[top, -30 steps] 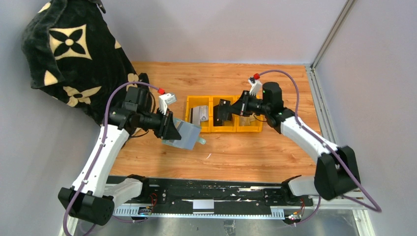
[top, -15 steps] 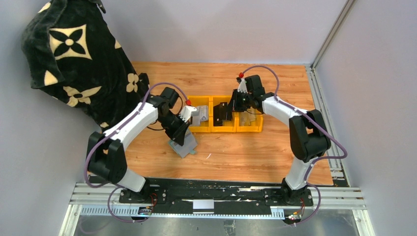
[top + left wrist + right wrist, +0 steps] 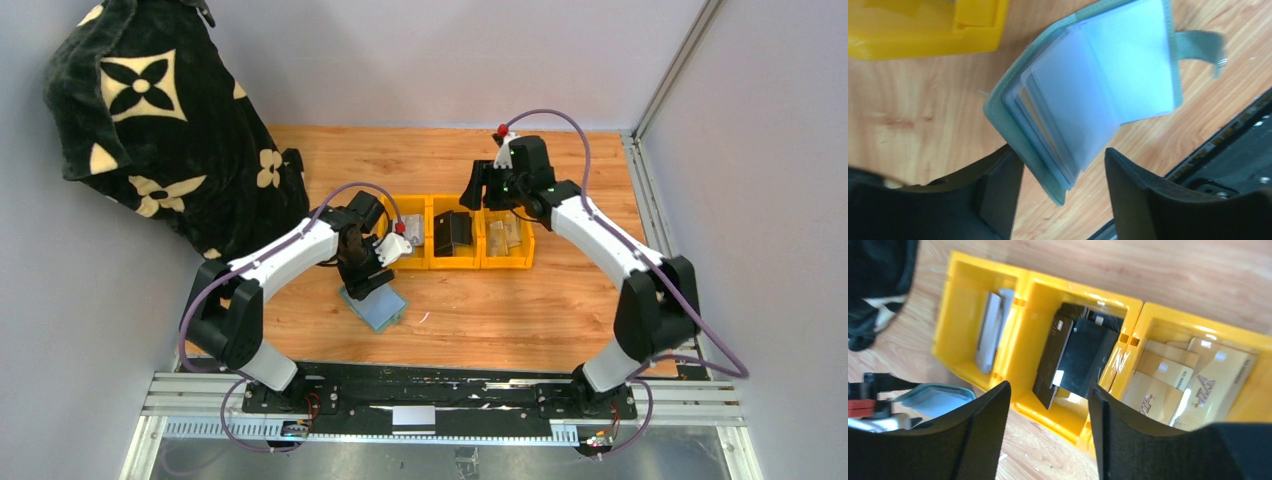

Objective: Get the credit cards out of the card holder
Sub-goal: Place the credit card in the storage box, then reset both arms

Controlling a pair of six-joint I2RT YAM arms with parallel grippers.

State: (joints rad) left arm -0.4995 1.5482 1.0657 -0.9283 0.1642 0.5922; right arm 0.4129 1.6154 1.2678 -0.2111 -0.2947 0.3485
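The sage-green card holder (image 3: 1013,107) lies open on the wood near the table's front, its clear sleeves (image 3: 1108,75) fanned upward and its snap tab (image 3: 1200,42) sticking out. From above the card holder (image 3: 378,308) shows just below my left gripper (image 3: 365,272). My left gripper (image 3: 1063,200) is open, one corner of the holder between its fingers without touching them. Grey credit cards (image 3: 990,330) stand in the left yellow bin (image 3: 395,258). My right gripper (image 3: 1048,435) hangs open and holds nothing above the bins' back edge.
The middle bin (image 3: 1048,287) holds black cards (image 3: 1080,357). The right bin (image 3: 1168,315) holds tan printed pieces (image 3: 1168,372). A black cloth bag with cream flowers (image 3: 150,120) fills the back left. The black base rail (image 3: 1238,150) runs just in front of the holder.
My left arm brought the card holder down onto the table and opened its jaws. My right gripper opened, left the black cards in the middle bin and drew back.
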